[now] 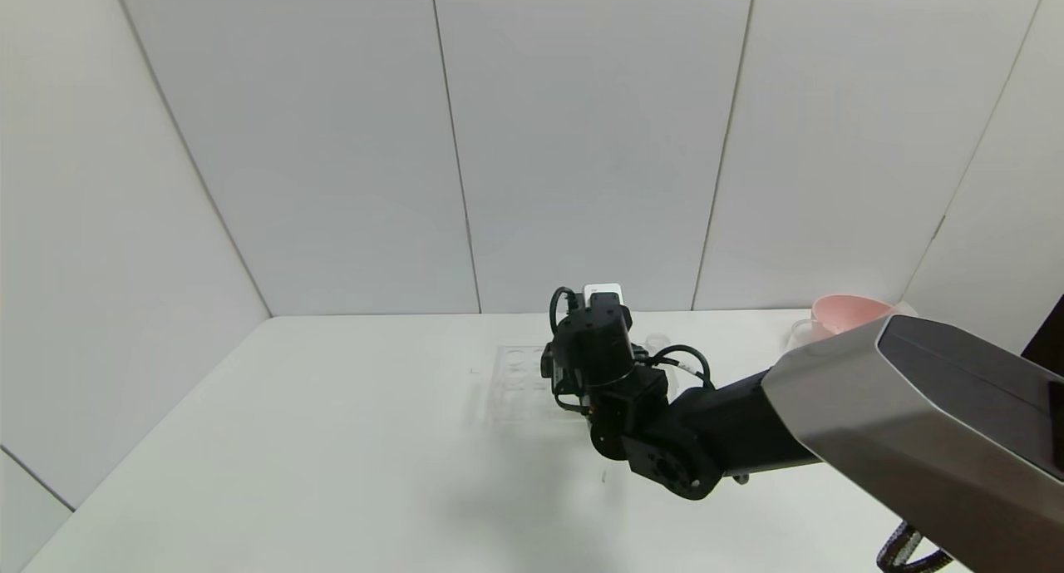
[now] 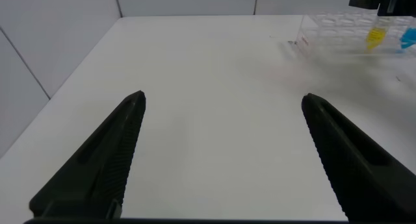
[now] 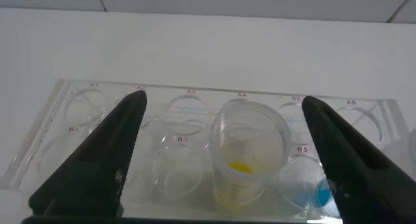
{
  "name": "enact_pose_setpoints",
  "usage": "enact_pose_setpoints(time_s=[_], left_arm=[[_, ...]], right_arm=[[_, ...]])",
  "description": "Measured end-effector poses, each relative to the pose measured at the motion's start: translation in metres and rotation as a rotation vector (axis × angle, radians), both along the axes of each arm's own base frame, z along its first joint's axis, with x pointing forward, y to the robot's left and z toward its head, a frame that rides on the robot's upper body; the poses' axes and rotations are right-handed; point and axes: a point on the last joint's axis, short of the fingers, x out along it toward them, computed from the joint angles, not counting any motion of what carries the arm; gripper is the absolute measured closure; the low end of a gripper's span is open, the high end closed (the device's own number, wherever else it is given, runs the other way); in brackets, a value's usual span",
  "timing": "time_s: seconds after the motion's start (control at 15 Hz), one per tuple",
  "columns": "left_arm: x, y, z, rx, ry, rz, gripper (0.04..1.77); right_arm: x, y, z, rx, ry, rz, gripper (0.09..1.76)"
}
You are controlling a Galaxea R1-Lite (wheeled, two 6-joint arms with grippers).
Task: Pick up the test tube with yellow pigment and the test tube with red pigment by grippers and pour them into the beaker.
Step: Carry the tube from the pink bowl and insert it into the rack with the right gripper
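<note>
Right wrist view: right gripper (image 3: 221, 152) spread wide over yellow tube (image 3: 248, 152) in rack (image 3: 65, 130); reach step, next descend and clamp. Left gripper (image 2: 221, 152) apart, idle.

A silver-grey angular casing with a dark top panel is seen at the lower right of the head view, joined to black rounded joints. Looped black cables and a small white block are carried above the right gripper (image 1: 573, 365). Ribbed, tapering black jaws are shown in both wrist views.

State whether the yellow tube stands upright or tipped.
Upright: the test tube with yellow pigment stands in the clear rack, mouth up.
</note>
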Motion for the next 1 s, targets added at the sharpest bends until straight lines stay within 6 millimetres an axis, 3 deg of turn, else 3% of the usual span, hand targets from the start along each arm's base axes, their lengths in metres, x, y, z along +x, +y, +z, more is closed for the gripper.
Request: enact_pose_setpoints(time_s=[0.47, 0.73, 0.93, 1.0], left_arm=[[0.0, 0.0, 0.0, 0.0, 0.0, 0.0, 0.09], [0.0, 0.0, 0.0, 0.0, 0.0, 0.0, 0.09], [0.0, 0.0, 0.0, 0.0, 0.0, 0.0, 0.09], [0.0, 0.0, 0.0, 0.0, 0.0, 0.0, 0.09]], right_arm=[[0.004, -0.001, -0.0015, 0.001, -0.002, -0.008, 0.14], [0.0052, -0.0019, -0.0023, 0.002, -0.003, -0.011, 0.79], [0.0052, -0.0019, -0.0025, 0.0, -0.001, -0.011, 1.09], [0.0057, -0.0027, -0.0027, -0.003, 0.0, -0.014, 1.27]])
